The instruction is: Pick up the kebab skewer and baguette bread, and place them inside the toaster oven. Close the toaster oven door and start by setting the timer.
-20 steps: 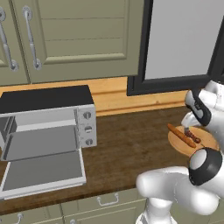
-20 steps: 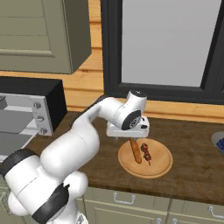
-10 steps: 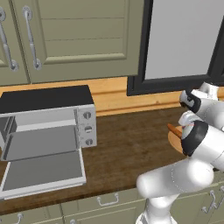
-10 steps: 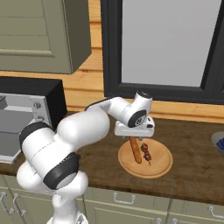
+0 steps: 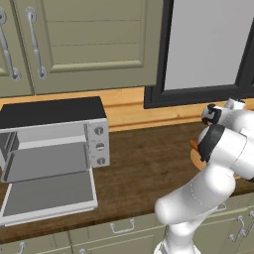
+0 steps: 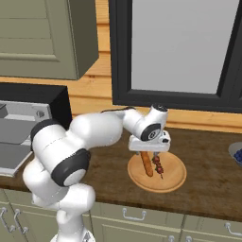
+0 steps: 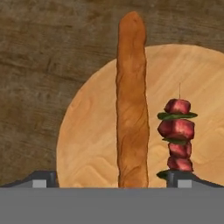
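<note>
The pincer (image 7: 112, 177) hangs wide open and empty astride the baguette (image 7: 131, 105), which lies beside the skewer (image 7: 176, 133) on a plate (image 6: 175, 177) toward the bench's right end; the loaf looks light, stiff, best pinched mid-length, the oven (image 5: 54, 149) far left.

Left base view: looked forward and down from behind the arm's left, over the tabletop (image 5: 149, 168) toward the toaster oven (image 5: 54, 149). Right base view: faced the same tabletop from behind the arm's right, nearer to the round wooden plate (image 6: 175, 182). Hand view: looked straight down, very close above that plate, shared with both base views.
</note>
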